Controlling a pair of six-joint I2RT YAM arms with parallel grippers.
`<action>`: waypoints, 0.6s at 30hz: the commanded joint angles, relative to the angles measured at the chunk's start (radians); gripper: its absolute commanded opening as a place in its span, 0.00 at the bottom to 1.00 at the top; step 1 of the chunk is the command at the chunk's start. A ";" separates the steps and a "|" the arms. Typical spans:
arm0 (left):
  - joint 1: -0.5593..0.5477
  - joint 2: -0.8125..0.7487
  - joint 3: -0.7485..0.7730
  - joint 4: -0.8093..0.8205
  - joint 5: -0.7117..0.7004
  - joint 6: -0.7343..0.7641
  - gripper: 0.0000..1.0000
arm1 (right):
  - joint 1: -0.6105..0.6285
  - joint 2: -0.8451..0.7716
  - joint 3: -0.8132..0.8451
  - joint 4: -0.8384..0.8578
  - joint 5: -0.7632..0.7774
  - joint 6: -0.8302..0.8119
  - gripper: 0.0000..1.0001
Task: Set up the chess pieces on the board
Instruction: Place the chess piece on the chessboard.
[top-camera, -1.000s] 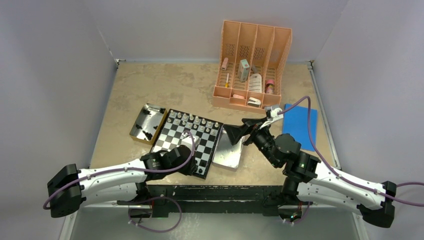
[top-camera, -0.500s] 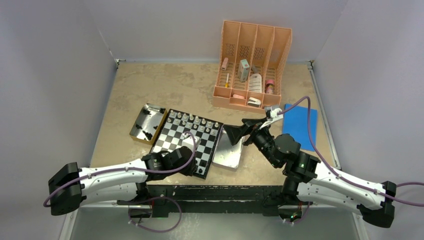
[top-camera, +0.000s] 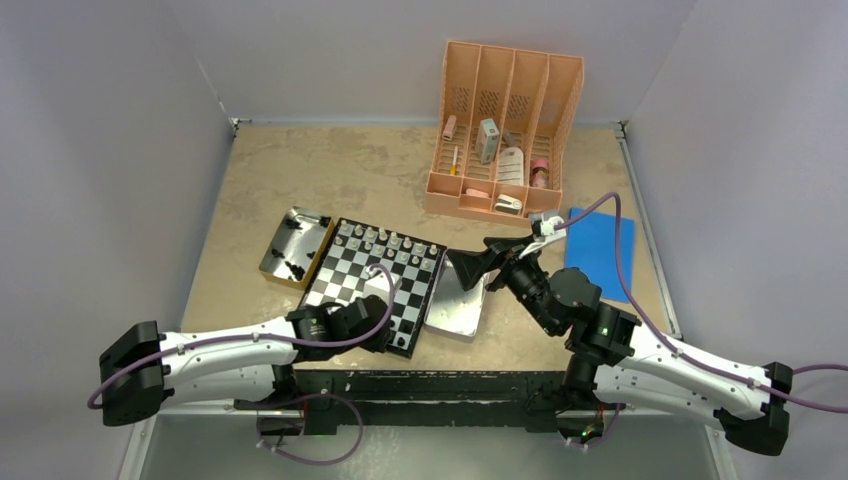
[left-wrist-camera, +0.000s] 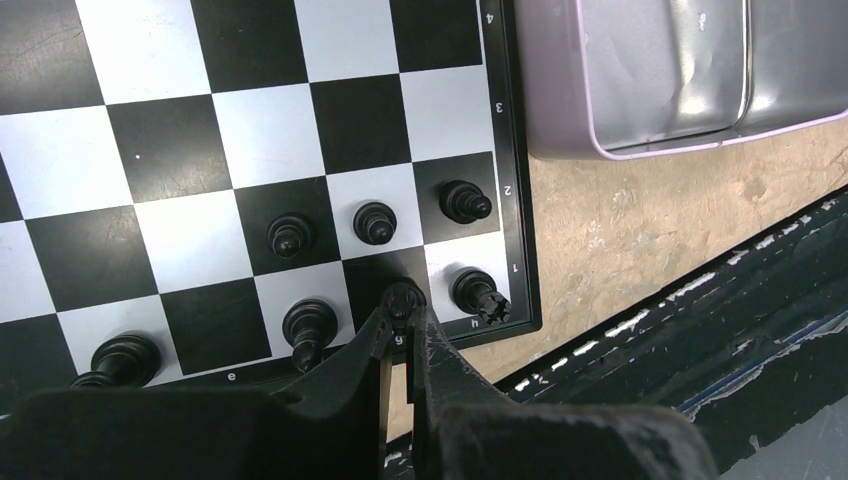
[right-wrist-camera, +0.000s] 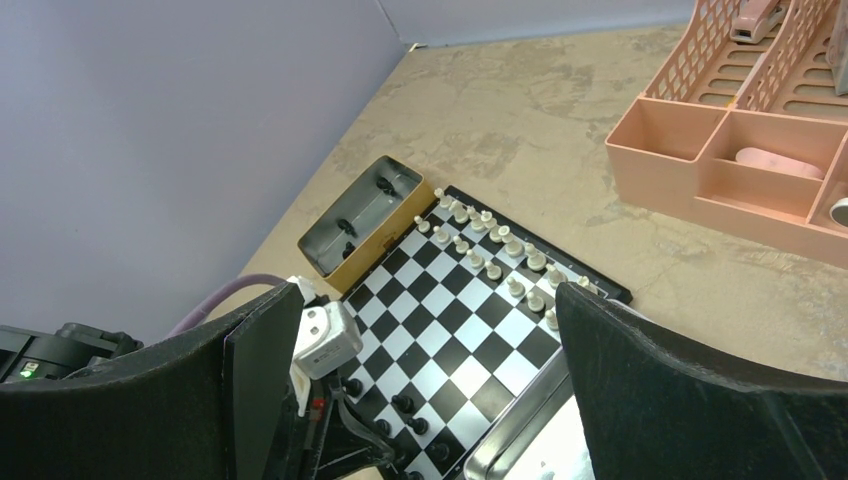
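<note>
Glossy board (left-wrist-camera: 260, 120), shiny metal tray (left-wrist-camera: 660, 70)

Mottled beige tabletop (top-camera: 330, 170), plain grey walls (top-camera: 330, 50)

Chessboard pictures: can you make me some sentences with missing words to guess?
1. The left gripper is shut on a ____ piece.
2. The right gripper is wide ____.
3. The far rows of the board hold ____ pieces.
Missing words: black; open; white.
</note>
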 joint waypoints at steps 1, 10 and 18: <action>-0.008 0.015 0.032 -0.035 -0.022 -0.013 0.08 | -0.002 -0.006 0.005 0.029 0.026 -0.006 0.99; -0.017 0.045 0.054 -0.035 -0.024 -0.006 0.18 | -0.001 -0.005 0.001 0.031 0.024 -0.006 0.99; -0.023 0.049 0.070 -0.011 -0.014 0.000 0.21 | -0.001 -0.002 0.000 0.034 0.020 -0.006 0.99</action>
